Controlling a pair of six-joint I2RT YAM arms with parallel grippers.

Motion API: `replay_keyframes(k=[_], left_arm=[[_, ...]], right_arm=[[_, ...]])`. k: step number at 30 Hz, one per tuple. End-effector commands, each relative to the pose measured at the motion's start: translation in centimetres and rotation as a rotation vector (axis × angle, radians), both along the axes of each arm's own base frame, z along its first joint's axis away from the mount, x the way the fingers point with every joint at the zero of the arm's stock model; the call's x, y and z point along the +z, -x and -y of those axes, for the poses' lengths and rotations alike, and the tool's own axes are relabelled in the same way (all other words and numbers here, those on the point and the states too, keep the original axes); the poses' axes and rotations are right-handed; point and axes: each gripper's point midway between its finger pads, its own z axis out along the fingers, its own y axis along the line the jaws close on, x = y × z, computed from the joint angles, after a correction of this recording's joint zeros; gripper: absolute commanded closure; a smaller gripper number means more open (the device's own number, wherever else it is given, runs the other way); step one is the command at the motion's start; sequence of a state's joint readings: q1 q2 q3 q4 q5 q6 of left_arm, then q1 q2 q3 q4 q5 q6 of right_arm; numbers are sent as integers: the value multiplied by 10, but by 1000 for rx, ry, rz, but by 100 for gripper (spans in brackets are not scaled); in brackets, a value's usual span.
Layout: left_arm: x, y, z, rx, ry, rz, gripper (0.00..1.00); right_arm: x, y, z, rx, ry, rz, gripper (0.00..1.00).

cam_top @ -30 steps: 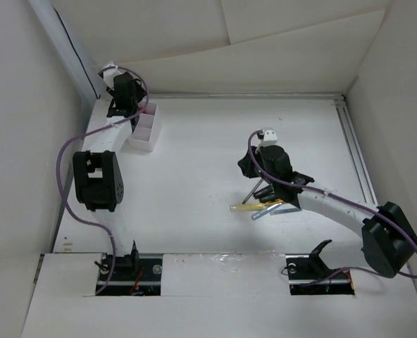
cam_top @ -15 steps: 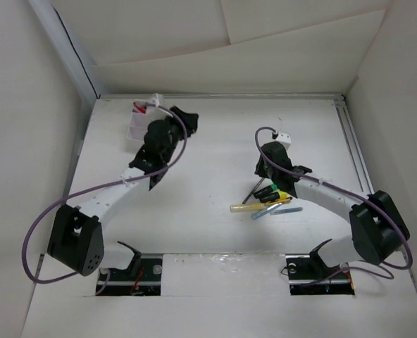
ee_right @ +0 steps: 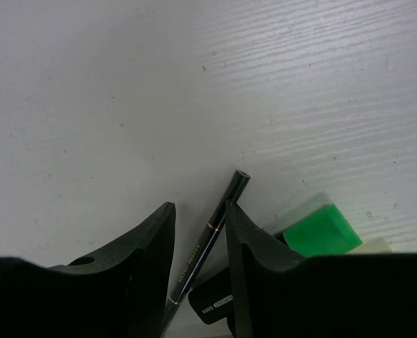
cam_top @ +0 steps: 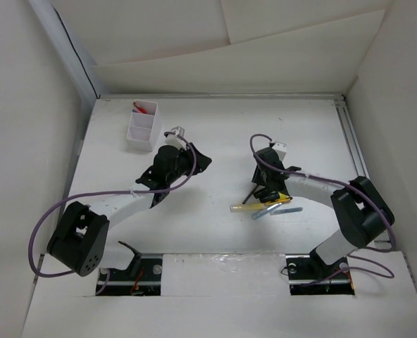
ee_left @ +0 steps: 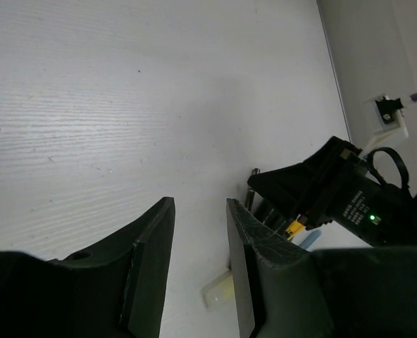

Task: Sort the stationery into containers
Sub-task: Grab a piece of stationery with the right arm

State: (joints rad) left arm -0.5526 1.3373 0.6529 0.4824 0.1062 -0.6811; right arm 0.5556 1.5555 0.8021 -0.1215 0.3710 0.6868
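**A:** Why do the jaws of the right gripper stand as they do?

**B:** They are a little apart, one on each side of the thin black pen, which lies flat on the bench. As far as the wrist view shows, nothing is pinched. The narrow gap seems meant to catch that one pen and leave its neighbours alone.

**A:** Which neighbours?

**B:** The green-capped marker is just beside the right-hand jaw. From overhead there are also a yellow pen and a light blue pen. They all lie in a loose heap right of the bench's middle, nearer the near edge than the far one.

**A:** And the left gripper?

**B:** Its jaws are slightly spread with nothing between them. It hangs over the middle of the bench and faces the heap. That is probably so it is ready for a pick of its own without crowding the other arm.

**A:** Where does everything go?

**B:** Into the white box near the far left corner. A red pen sits in its farthest compartment, and the other compartments seem to hold nothing. The sorting looks barely begun.
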Motion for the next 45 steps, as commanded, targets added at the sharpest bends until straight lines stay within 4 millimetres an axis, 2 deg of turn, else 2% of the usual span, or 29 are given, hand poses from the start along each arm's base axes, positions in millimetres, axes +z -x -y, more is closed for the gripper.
replay_keyframes(k=[1, 3, 5, 6, 7, 8, 10, 11, 14, 15, 16, 17, 20, 22, 24, 28, 30, 36, 39, 40, 42, 45], left_arm=[[24, 11, 13, -111, 46, 69, 68], [23, 11, 14, -122, 41, 73, 68], [23, 12, 15, -138, 37, 78, 68], [23, 15, 18, -159, 43, 75, 68], [17, 19, 18, -171, 43, 68, 68], [23, 19, 20, -180, 57, 90, 67], [19, 22, 20, -190, 56, 80, 67], [24, 22, 23, -203, 64, 87, 67], [21, 25, 23, -216, 63, 75, 67], [26, 26, 23, -216, 68, 86, 67], [23, 23, 20, -195, 57, 80, 67], [21, 24, 20, -194, 53, 71, 67], [28, 21, 19, -188, 47, 84, 67], [30, 21, 17, -177, 44, 85, 67], [31, 21, 15, -170, 35, 94, 67], [30, 21, 15, -173, 21, 86, 67], [34, 21, 14, -173, 26, 94, 67], [49, 37, 32, -314, 91, 136, 67], [47, 40, 38, -355, 102, 133, 68], [43, 40, 38, -355, 99, 125, 68], [42, 43, 41, -376, 112, 114, 68], [45, 42, 42, -372, 129, 109, 68]], right_arm=[[-7, 3, 2, -42, -26, -15, 60], [-7, 4, -1, -49, -32, -11, 60], [-17, 8, 3, -76, -25, -37, 60], [-13, 6, 0, -74, -23, -25, 60], [-18, 10, 1, -81, -8, -39, 60], [-19, 8, -1, -90, -15, -40, 60], [-18, 11, -1, -96, -5, -47, 61], [-18, 11, -1, -96, -5, -47, 61], [-28, 13, -4, -87, 8, -64, 68], [-34, 15, -5, -81, 11, -83, 74], [-30, 11, -10, -82, -13, -72, 77], [-34, 12, -11, -77, -13, -85, 81], [-29, 2, -24, -58, -59, -61, 96], [-19, -10, -32, -50, -76, -29, 100], [-9, -20, -44, -20, -122, 12, 100], [36, -49, -74, 58, -203, 145, 100], [52, -54, -84, 106, -205, 190, 100], [92, -58, -103, 299, -191, 287, 100], [116, -50, -118, 434, -220, 340, 100], [130, -49, -123, 496, -213, 389, 100], [131, -36, -135, 602, -225, 391, 100], [131, -27, -136, 658, -221, 393, 100]])
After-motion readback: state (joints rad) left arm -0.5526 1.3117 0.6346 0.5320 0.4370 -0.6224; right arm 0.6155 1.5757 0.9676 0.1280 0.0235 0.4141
